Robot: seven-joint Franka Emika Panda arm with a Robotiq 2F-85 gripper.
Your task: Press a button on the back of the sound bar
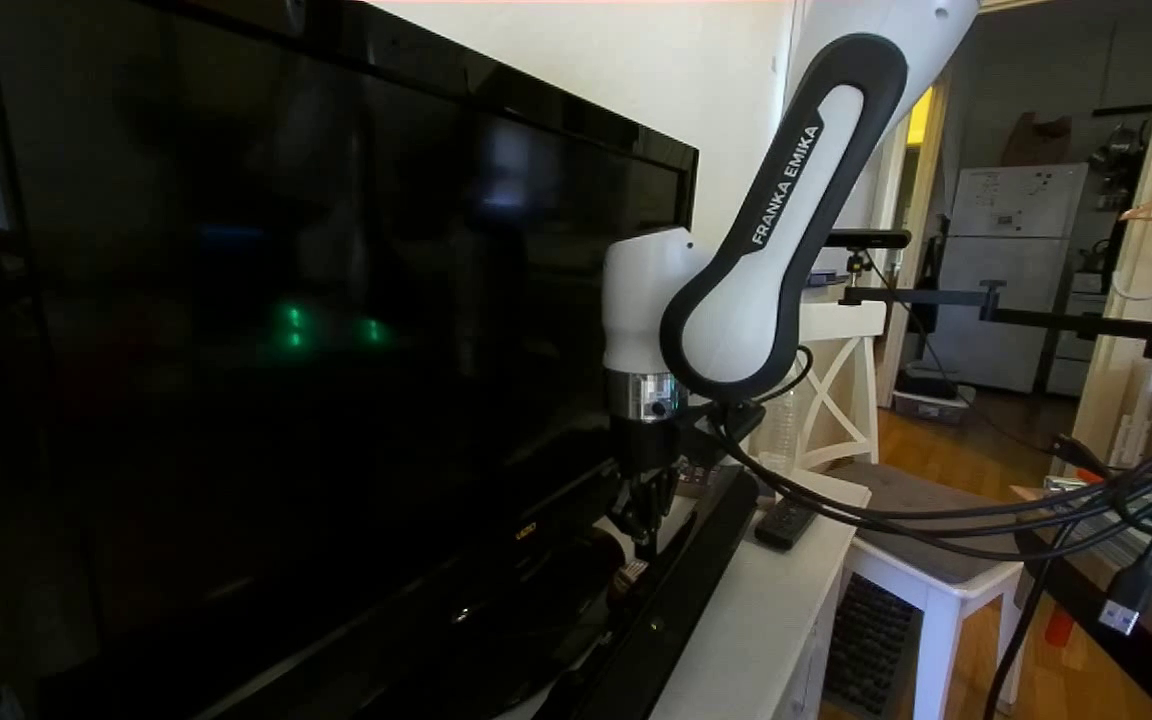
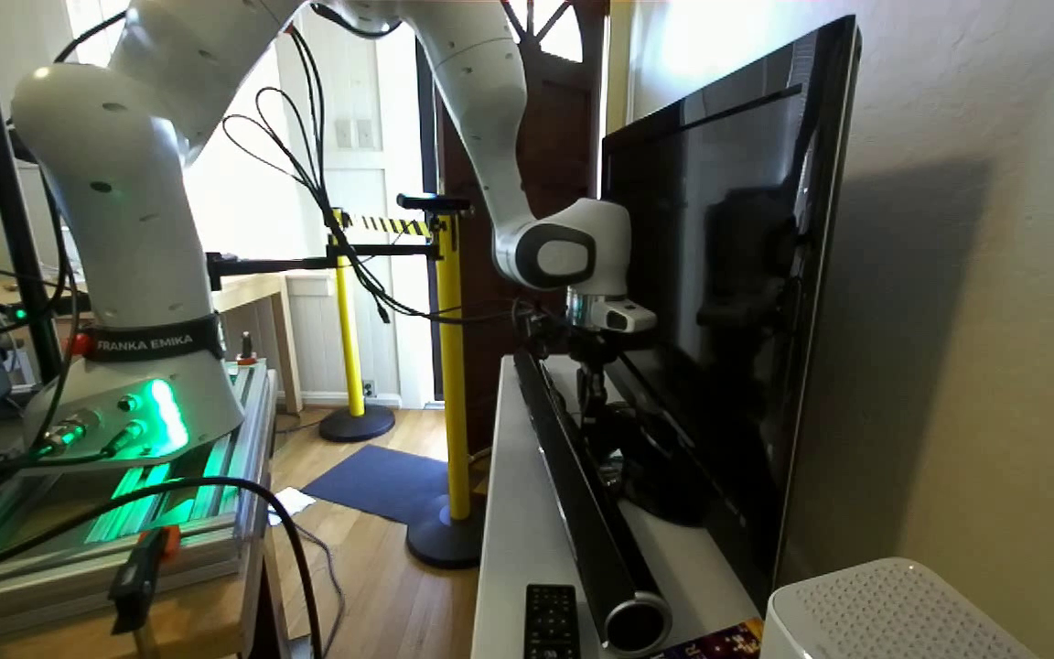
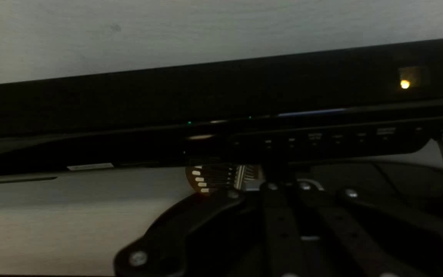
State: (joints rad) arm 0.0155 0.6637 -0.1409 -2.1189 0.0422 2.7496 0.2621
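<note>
My pincer point(image 3: 279, 173), pressed together (a single blunt tip, I judge, suits poking), points down behind the sound bar point(image 3: 129, 100), which crosses mid-frame in the wrist view. Its marked strip point(image 3: 329, 148), right of centre, faces my side; contact is unclear. The television point(image 2: 719, 229), right in an exterior view, presumably dictates this steep approach.
</note>
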